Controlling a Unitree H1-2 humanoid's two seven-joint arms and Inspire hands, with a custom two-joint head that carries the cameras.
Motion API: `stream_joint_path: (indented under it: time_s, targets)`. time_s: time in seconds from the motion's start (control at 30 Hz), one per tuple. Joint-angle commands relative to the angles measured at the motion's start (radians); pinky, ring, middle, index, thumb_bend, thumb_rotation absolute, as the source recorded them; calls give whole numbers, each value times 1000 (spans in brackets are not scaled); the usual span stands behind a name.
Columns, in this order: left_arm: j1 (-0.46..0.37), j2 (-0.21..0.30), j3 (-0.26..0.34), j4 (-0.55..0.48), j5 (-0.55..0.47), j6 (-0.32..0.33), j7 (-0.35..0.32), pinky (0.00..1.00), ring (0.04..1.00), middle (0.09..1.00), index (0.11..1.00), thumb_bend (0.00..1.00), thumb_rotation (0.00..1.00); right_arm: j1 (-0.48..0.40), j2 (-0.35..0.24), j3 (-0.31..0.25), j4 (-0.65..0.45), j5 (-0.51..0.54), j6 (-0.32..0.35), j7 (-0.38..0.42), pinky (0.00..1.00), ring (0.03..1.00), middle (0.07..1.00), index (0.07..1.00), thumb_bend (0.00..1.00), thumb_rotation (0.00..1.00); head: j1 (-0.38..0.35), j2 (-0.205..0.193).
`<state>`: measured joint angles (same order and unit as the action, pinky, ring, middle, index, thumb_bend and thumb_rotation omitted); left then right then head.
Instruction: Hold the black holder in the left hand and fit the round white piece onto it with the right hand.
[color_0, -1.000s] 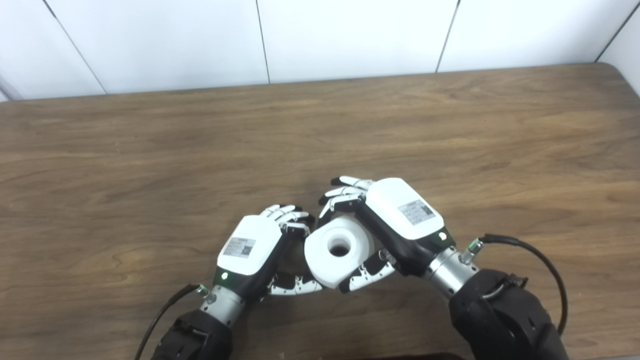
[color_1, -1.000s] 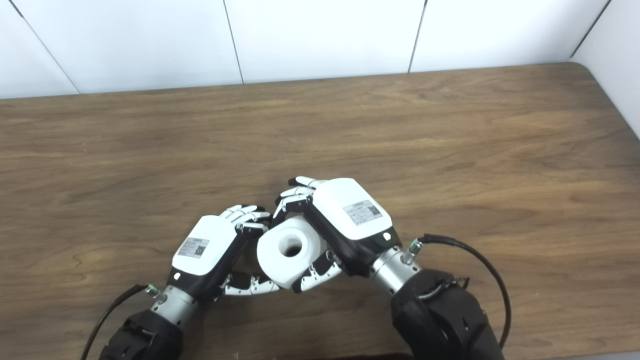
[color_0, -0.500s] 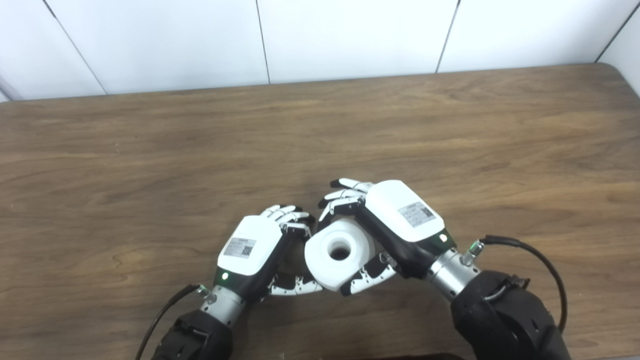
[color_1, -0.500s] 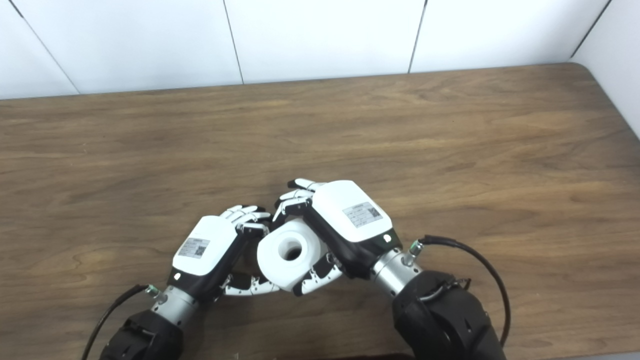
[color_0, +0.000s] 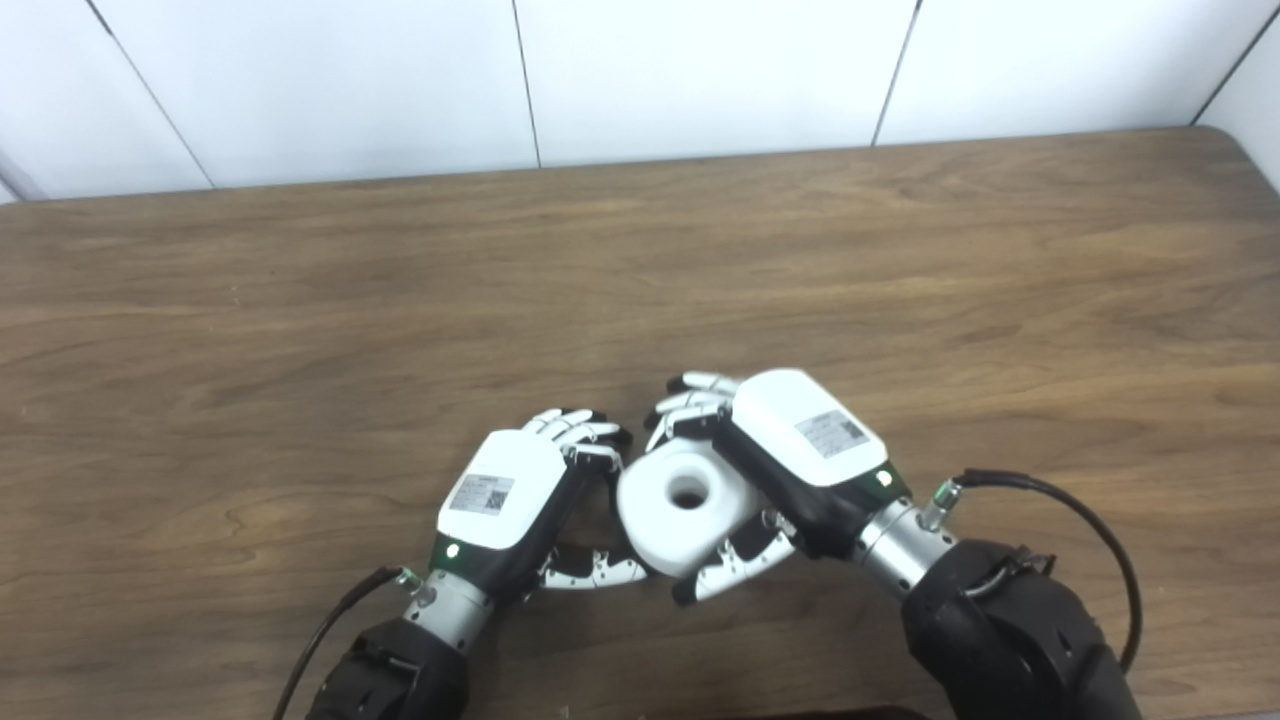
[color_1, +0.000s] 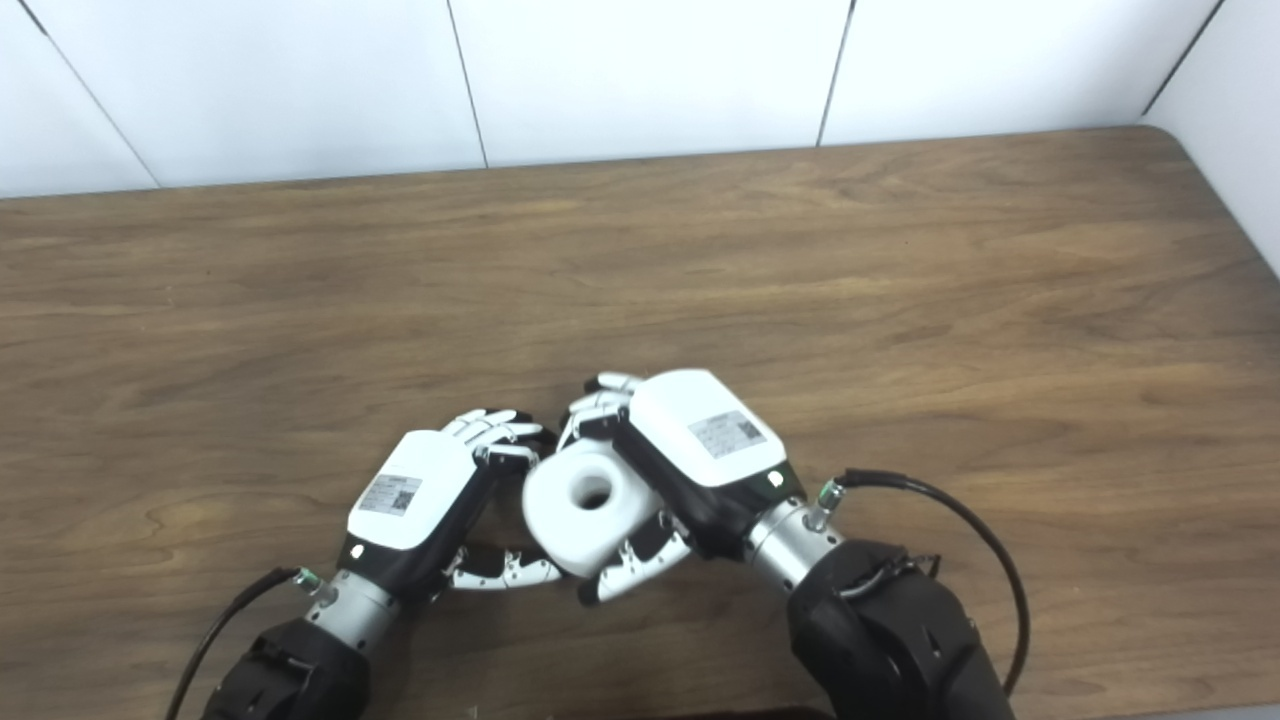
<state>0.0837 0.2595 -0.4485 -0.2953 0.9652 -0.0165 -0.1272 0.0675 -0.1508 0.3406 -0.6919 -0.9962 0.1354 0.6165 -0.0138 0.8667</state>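
The round white piece (color_0: 685, 505), thick with a centre hole facing up, is held in my right hand (color_0: 795, 445), fingers over its far side and thumb under its near edge. It sits low near the table (color_0: 900, 280), pressed against my left hand (color_0: 505, 490). My left hand's fingers and thumb curl around a dark shape (color_0: 600, 497) that I take for the black holder; most of it is hidden behind the hand and the white piece. Both hands also show in the right eye view: left hand (color_1: 415, 500), right hand (color_1: 700, 440), white piece (color_1: 590, 510).
A black cable (color_0: 1060, 500) loops from my right wrist over the table. The brown wooden table ends at a white panelled wall (color_0: 700, 70) at the back, and its right corner lies at the upper right.
My right hand and the white piece have hardly moved. My left hand has hardly moved.
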Motion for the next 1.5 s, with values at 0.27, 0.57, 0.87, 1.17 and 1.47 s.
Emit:
stream_joint_path:
  time_s: [0.27,0.57,0.87,1.17,1.47]
  targets:
    - [-3,6,-19,24,34,40,-108,893,870,815,740,878,362,-14,4,-14,-22,-9,-7,14,842,925,838,681,1000,364,-1,4]
    - [-2,10,-20,30,5,28,-102,880,870,826,815,942,404,-16,4,-22,-27,-22,-14,27,871,934,873,718,1000,382,-1,4]
    - [-4,11,-20,45,-20,12,-91,875,875,840,848,998,469,-26,-2,-23,-33,-24,-16,45,880,941,896,769,1000,414,-5,2]
    - [-12,5,-22,53,-30,24,-102,890,889,853,878,1000,410,-58,-4,-35,-98,-29,-4,136,893,951,931,822,1000,466,-5,-2]
    - [-24,5,-26,73,-38,14,-96,887,885,853,879,1000,420,-86,8,-51,-160,-42,2,234,900,966,937,837,1000,451,-8,-15]
